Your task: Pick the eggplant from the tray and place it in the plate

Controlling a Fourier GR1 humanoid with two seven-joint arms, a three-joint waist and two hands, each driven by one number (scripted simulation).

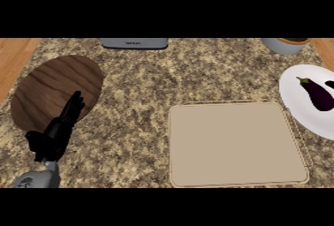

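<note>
Purple eggplant (317, 93), one, on one white plate (297, 106); one beige tray (236, 145).

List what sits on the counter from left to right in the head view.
Left hand over the edge of the dark wooden board → beige tray → white plate holding the eggplant.

Black left hand (57, 132) on grey forearm (40, 180)
</note>
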